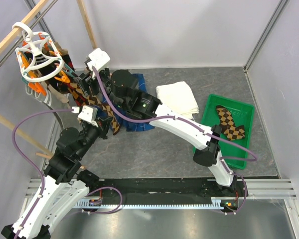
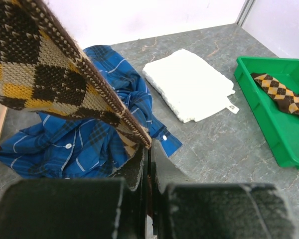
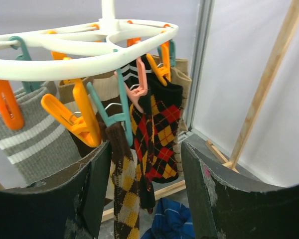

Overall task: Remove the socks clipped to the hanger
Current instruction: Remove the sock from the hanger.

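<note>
The white round hanger (image 1: pixel 36 54) hangs at the far left with orange and teal pins. Several socks (image 3: pixel 162 134) dangle from it. A teal pin (image 3: pixel 114 112) holds the cuff of a brown-yellow argyle sock (image 3: pixel 122 199). That sock (image 2: pixel 50 69) stretches down to my left gripper (image 2: pixel 148 149), which is shut on its lower end; in the top view the left gripper (image 1: pixel 107 125) sits below the hanger. My right gripper (image 3: pixel 147 164) stands open, its jaws on either side of the brown argyle sock and a red-yellow one just under the pins. From above, the right gripper (image 1: pixel 82 82) is beside the hanger.
A green tray (image 1: pixel 244 154) at the right holds one brown argyle sock (image 1: pixel 230 123). A folded white towel (image 1: pixel 178 97) and a crumpled blue plaid shirt (image 2: pixel 89 144) lie on the grey table. Wooden rack poles (image 1: pixel 12 37) run along the left side.
</note>
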Available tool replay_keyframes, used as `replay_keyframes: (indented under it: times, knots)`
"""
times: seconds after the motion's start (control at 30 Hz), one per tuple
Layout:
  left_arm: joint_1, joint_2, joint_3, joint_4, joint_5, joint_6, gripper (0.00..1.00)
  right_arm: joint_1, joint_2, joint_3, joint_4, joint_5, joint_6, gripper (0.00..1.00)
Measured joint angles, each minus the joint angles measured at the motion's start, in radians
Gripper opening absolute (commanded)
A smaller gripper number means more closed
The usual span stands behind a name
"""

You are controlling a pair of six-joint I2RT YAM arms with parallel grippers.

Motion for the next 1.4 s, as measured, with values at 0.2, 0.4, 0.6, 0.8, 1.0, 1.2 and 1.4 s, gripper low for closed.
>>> replay_keyframes:
  times: [0.2, 0.4, 0.6, 0.8, 1.0, 1.2, 1.4]
  knots:
    - [0.0, 0.006, 0.002, 0.0, 0.002, -0.024, 0.02, 0.0, -0.068, -0.069, -0.024, 0.076, 0.02, 0.7]
    - [0.0, 0.047, 0.064, -0.042, 0.006, -0.104, 0.02, -0.001, -0.434, -0.539, -0.021, 0.082, 0.032, 0.72]
    - [0.0, 0.054, 0.131, -0.085, 0.015, -0.187, 0.02, -0.001, -0.772, -1.053, 0.139, 0.003, 0.019, 0.76]
    - [0.0, 0.063, 0.178, -0.108, 0.041, -0.262, 0.02, -0.001, -0.816, -1.362, 0.332, -0.086, 0.01, 0.8]
    - [0.0, 0.092, 0.195, -0.113, 0.049, -0.303, 0.02, -0.001, -0.709, -1.382, 0.418, -0.156, 0.033, 0.8]
    - [0.0, 0.095, 0.195, -0.123, 0.031, -0.321, 0.02, 0.001, -0.639, -1.38, 0.472, -0.187, 0.044, 0.8]
    - [0.0, 0.09, 0.195, -0.123, 0.011, -0.322, 0.02, 0.007, -0.565, -1.322, 0.479, -0.196, 0.066, 0.77]
